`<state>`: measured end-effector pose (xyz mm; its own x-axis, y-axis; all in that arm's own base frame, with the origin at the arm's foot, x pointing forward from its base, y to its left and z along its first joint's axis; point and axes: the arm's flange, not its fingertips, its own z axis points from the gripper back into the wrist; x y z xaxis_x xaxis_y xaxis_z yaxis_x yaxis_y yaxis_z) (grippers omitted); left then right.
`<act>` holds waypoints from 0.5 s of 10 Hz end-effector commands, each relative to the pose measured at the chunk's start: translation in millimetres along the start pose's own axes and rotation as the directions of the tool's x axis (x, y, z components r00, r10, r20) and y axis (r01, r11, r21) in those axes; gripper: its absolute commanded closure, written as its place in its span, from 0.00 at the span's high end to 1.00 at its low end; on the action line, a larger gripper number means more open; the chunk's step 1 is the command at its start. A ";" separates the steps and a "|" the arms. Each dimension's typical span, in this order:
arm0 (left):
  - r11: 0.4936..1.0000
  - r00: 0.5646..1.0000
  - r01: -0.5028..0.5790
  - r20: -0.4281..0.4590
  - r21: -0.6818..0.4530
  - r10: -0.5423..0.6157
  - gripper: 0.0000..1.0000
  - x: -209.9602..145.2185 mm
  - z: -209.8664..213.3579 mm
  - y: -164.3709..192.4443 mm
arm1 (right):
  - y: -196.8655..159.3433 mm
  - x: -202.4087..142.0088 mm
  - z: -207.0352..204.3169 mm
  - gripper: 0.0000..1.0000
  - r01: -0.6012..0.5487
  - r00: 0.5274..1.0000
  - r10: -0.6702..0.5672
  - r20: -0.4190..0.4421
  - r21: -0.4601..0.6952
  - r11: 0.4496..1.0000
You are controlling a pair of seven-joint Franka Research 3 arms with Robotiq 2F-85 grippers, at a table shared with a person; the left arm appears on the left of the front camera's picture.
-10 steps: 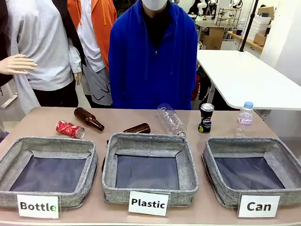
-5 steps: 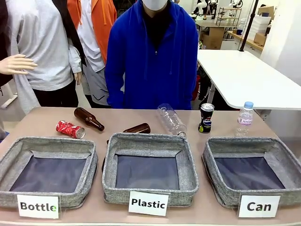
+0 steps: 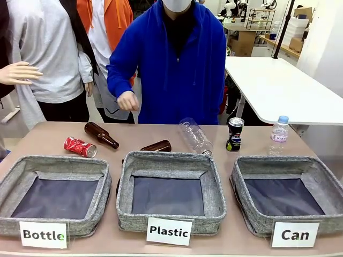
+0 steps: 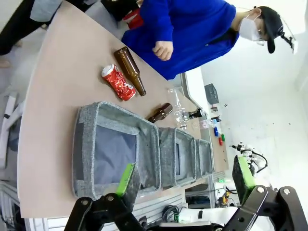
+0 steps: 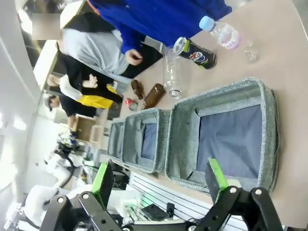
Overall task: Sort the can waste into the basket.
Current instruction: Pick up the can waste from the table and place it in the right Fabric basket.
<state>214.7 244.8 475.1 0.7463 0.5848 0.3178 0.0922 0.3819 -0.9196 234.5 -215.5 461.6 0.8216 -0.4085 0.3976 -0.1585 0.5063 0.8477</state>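
As far as we can judge, nothing is sorted yet. The basket (image 3: 242, 198) labelled "Can", on our right, holds only its dark lining. Both cans sit on the table (image 3: 48, 134) beyond the row of baskets.

The red can (image 3: 80, 146) lies on its side at the far left, behind the "Bottle" basket (image 3: 102, 187) and just beside a brown bottle (image 3: 101, 134). The black can (image 3: 234, 134) stands upright just behind the far left corner of the "Can" basket. It is between a clear plastic bottle (image 3: 195, 136) lying down and a small water bottle (image 3: 278, 134) standing.

Our left gripper (image 4: 184, 168) and right gripper (image 5: 158, 171) are held back on our side of the baskets, jaws wide, with nothing between them. The person's hand (image 3: 128, 100) is raised over the far edge of the table and touches nothing.

We reckon two pick-ups and two drops are left. The black can is close to its basket, while the red one has to cross the whole table.
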 end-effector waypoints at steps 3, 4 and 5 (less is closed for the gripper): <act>1.000 1.000 0.018 0.001 -0.011 -0.018 1.00 2.5 -4.5 0.3 | 125.8 -0.4 -132.9 1.00 -0.473 0.878 0.439 -0.191 -0.199 0.859; 1.000 1.000 0.018 0.001 -0.011 -0.018 1.00 2.5 -4.5 0.3 | 147.2 -14.2 -168.1 1.00 -0.576 0.811 0.520 -0.270 -0.206 0.791; 1.000 1.000 0.018 0.001 -0.011 -0.018 1.00 2.5 -4.5 0.3 | 155.3 -31.1 -207.1 1.00 -0.675 0.720 0.577 -0.386 -0.193 0.713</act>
<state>219.9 240.7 472.0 0.7505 0.5828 0.3116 0.0838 0.3839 -0.9196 300.8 -0.6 556.4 0.7389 0.2102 0.6401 -0.5274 0.7718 0.3553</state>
